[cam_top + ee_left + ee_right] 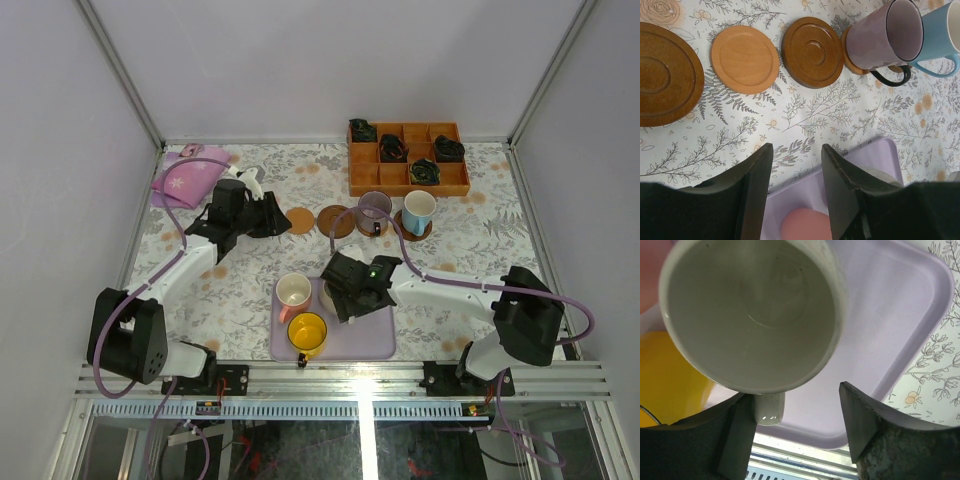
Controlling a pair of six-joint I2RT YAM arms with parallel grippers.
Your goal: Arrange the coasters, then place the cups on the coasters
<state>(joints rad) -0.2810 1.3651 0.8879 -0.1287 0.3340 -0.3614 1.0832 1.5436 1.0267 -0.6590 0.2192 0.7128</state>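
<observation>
A: Start with the left gripper (797,155). What is it doing?

B: It holds nothing. Its jaws stand partly apart beyond the lavender tray (875,160), with the pink cup (805,225) well clear of its fingers. Three bare coasters lie ahead of it: the large dark coaster (665,75) off to its left, the tan coaster (745,59) ahead and a little left, and the dark coaster (812,51) straight ahead. Further to its right, the purple cup (885,35) and the blue cup (940,30) already sit on theirs.

A: Any trouble there?

B: Likely, yes. It hangs near those bare coasters, so a cup carried across could meet that arm. The purple cup also stands close to the dark coaster, which leaves a tight slot.

A: And the right gripper (795,400)?

B: Its jaws are apart and grip nothing yet. The cream cup (750,315) is just ahead of the fingertips, its handle right beside the left finger (735,435), with a wide gap to the other finger.

A: So the risk is?

B: An off-centre pinch. Closing from here could drag or twist the cup, and a glazed handle may let it swing on the lift — into the yellow cup (670,375) just to the gripper's left.
</observation>
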